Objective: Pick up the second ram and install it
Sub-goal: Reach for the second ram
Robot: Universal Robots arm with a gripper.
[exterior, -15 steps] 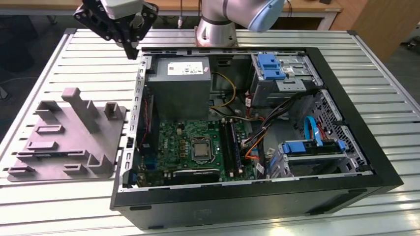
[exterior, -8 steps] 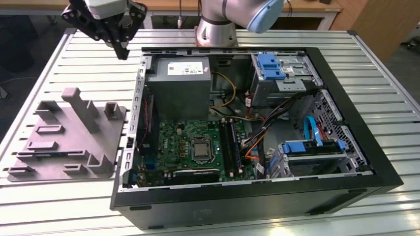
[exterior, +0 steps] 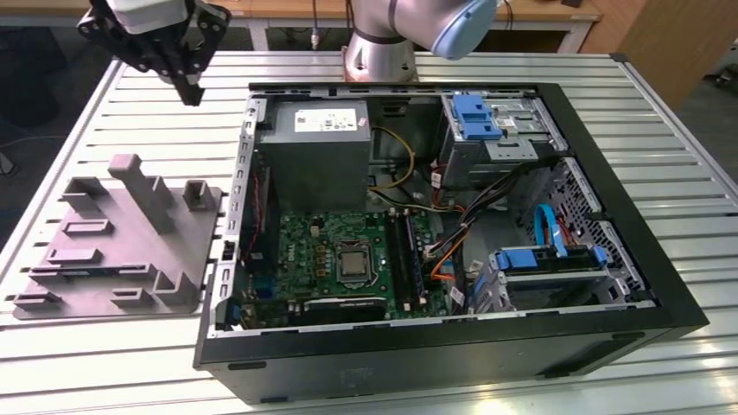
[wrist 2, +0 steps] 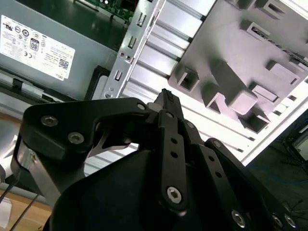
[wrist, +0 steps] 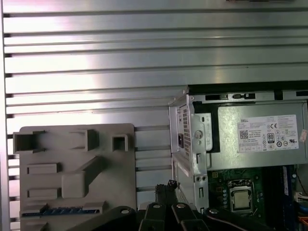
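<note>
While the claw [exterior: 192, 95] hangs above the table [exterior: 69, 130] beside the open computer case [exterior: 461, 363], its fingertips [wrist 2: 166, 98] are pressed together on nothing. The second ram [wrist: 62, 211] lies well apart from it, in an edge slot of the grey fixture [exterior: 127, 251]. A sound pick would probably mean spreading across the strip's thin faces, gripping near mid-length and lifting straight to avoid binding.

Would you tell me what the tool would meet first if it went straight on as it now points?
Probably the slatted table, in the strip between the grey fixture and the computer case; the tool points there, though depth is unclear.
</note>
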